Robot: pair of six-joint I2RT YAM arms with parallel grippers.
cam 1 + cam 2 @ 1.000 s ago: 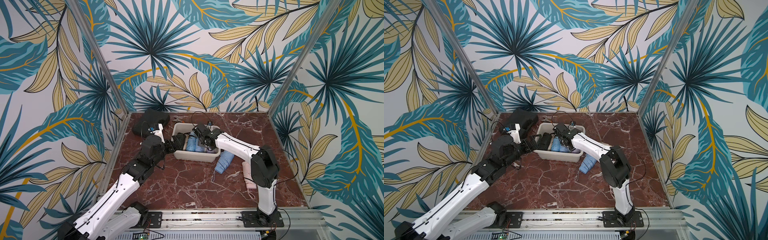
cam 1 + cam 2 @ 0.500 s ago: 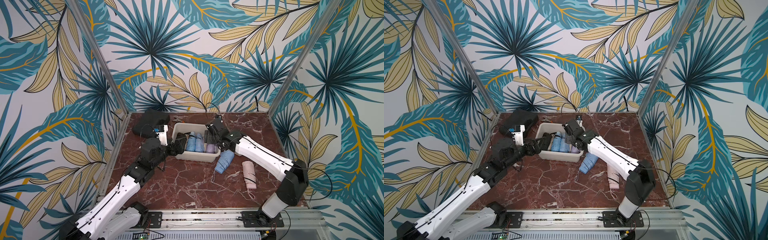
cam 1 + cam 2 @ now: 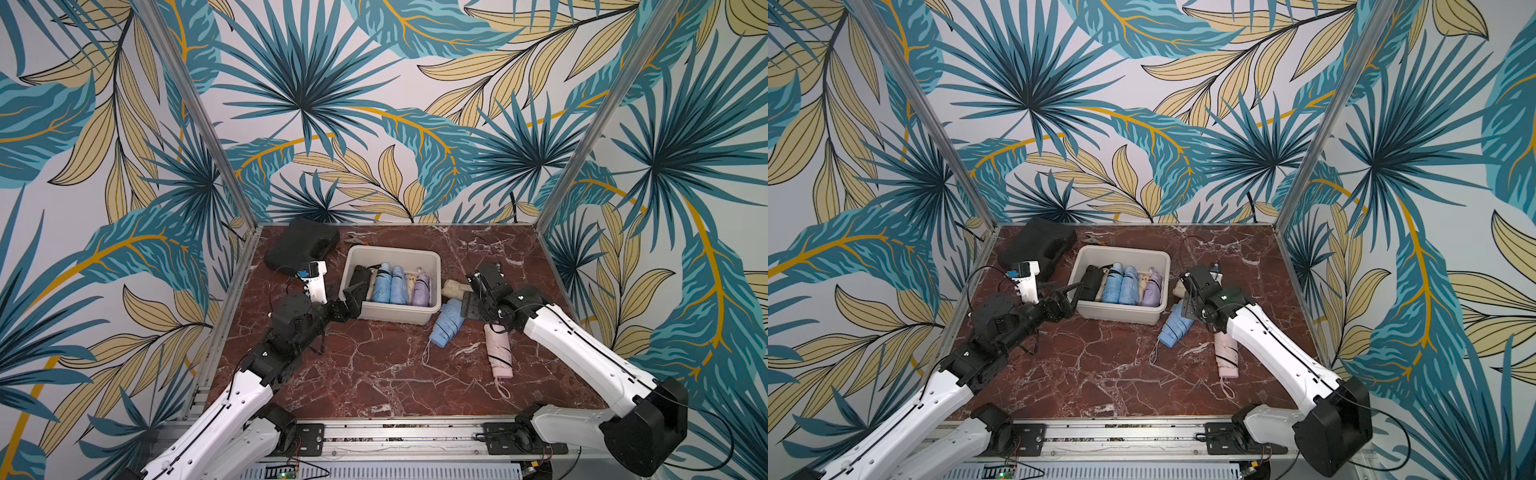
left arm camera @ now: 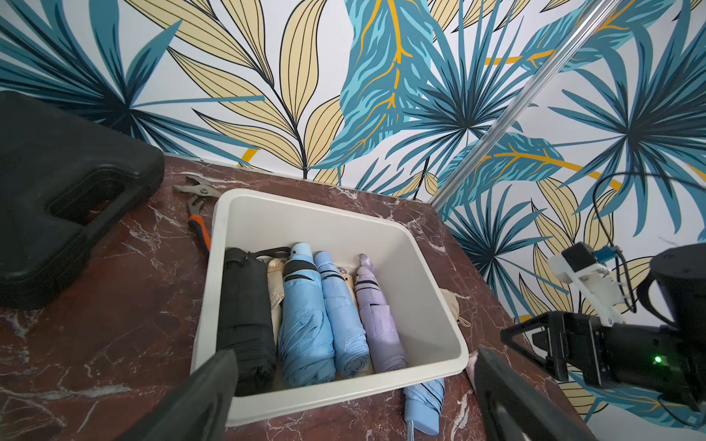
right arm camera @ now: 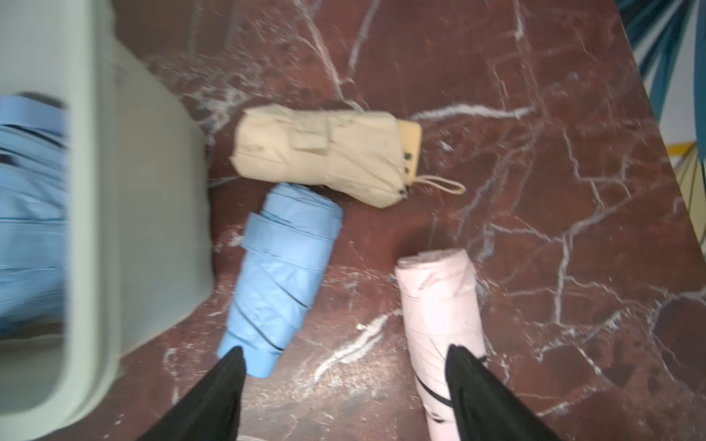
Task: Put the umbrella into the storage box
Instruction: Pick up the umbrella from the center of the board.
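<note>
The off-white storage box [image 3: 395, 248] stands at the back middle of the table, with several folded umbrellas lying side by side in it: black [image 4: 244, 305], blue [image 4: 305, 317] and lilac [image 4: 378, 324]. Three more umbrellas lie on the table to its right: a blue one [image 3: 446, 322], a pink one [image 3: 498, 353] and a beige one [image 5: 324, 152]. My left gripper [image 3: 353, 297] is open at the box's front left corner, its fingers [image 4: 214, 389] on either side of the front wall. My right gripper [image 5: 345, 366] hangs open and empty above the table, between the blue [image 5: 282, 275] and pink [image 5: 439, 305] umbrellas.
A black moulded case [image 3: 301, 247] lies at the back left, with orange-handled pliers [image 4: 198, 214] between it and the box. Patterned walls close in the back and both sides. A metal rail [image 3: 395, 432] runs along the front edge.
My right gripper has drawn out of the box and swung right, over the loose umbrellas, with its jaws spread wider. The left gripper stays by the box's left corner.
</note>
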